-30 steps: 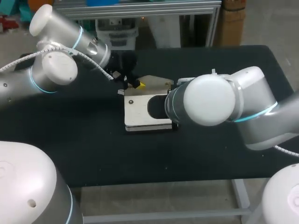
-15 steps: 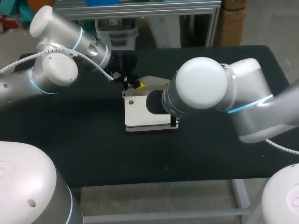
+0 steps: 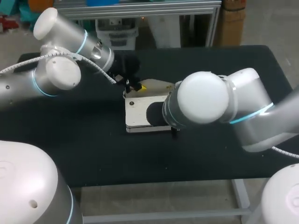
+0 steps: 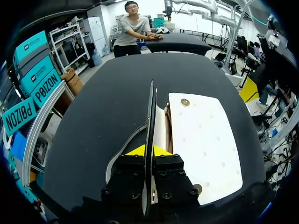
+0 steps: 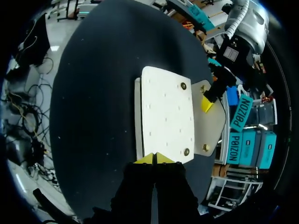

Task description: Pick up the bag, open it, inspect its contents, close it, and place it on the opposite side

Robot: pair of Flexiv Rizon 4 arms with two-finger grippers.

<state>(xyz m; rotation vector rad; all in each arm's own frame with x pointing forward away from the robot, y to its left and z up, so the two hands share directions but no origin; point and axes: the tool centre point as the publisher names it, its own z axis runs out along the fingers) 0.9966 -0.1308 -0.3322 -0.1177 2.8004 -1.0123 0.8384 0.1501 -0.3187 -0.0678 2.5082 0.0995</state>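
Bag flat on bench, flap raised by left hand

The white bag (image 3: 140, 112) is found lying flat near the middle of the black bench (image 3: 70, 140), its long axis set side to side. The flap (image 4: 150, 107) along the far long edge is lifted upright and is clamped between the fingers of the left hand (image 4: 148, 150). A tan lining is exposed in the gap under the flap; no contents can be made out. The right hand (image 5: 154, 158) is seen at the bag's right end with fingertips pressed together; whether material is pinched cannot be told.
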